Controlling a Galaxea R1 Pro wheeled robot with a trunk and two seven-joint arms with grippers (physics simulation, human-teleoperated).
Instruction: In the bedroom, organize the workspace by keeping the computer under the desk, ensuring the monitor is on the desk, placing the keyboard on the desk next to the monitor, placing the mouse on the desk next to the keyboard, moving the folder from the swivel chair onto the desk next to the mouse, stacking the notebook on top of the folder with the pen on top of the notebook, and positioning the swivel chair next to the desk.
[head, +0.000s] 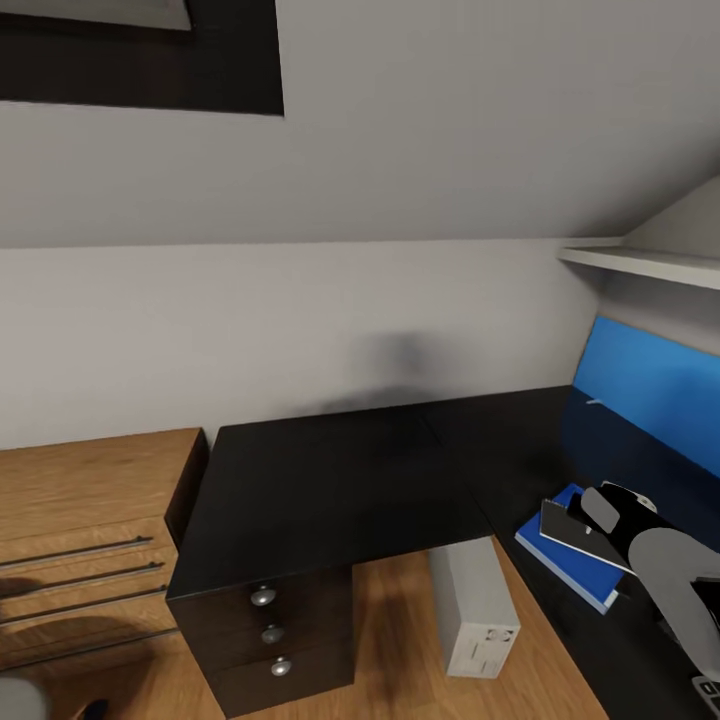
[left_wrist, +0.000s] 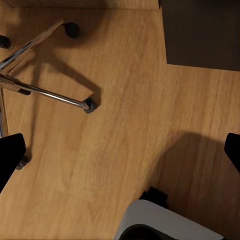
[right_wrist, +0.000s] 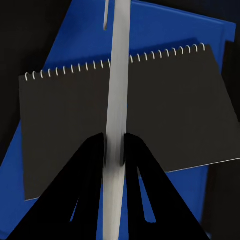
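Two fingers of the right gripper (right_wrist: 114, 150) are pinching the pen (right_wrist: 116, 115).
It is hovering over the notebook (right_wrist: 165, 120), lying on the folder (right_wrist: 160, 30) on the desk (head: 330, 480); the left gripper (left_wrist: 120, 150) is hanging spread wide.

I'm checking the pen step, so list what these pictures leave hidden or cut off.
- Head view: the right claw hides part of the notebook and folder, so the pen can't be seen there.
- Right wrist view: the pen runs off the picture's edges; both ends are cut, and whether it touches the notebook is unclear.
- Left wrist view: the swivel chair shows just its legs; the seat is out of frame.
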